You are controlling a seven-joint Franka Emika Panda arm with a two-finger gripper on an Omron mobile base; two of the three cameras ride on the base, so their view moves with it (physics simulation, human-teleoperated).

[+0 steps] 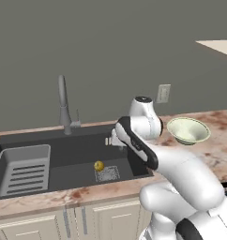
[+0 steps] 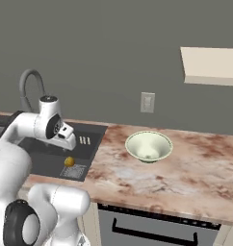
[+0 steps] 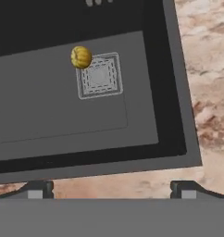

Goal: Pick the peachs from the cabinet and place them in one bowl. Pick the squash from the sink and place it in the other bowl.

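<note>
Squash [image 3: 81, 57], small, round and yellow with faint ribs, sits on the floor of the sink [image 3: 63, 115], touching the corner of the square drain grate [image 3: 100, 76]. I judge it light and hard-skinned, stiff enough to take a firm pinch, but smooth and rounded, so it may roll or squirt out if I catch it off-centre. I would close across its widest middle, coming straight down. My claw [image 3: 111, 192] hangs above the sink's near edge, well apart from the squash, its fingertips [image 3: 39, 190] spread wide with nothing between them. On the mottled surface [image 2: 195, 168] to the right of the sink stands a pale bowl [image 2: 148, 145], nothing in it that I can make out.
</note>
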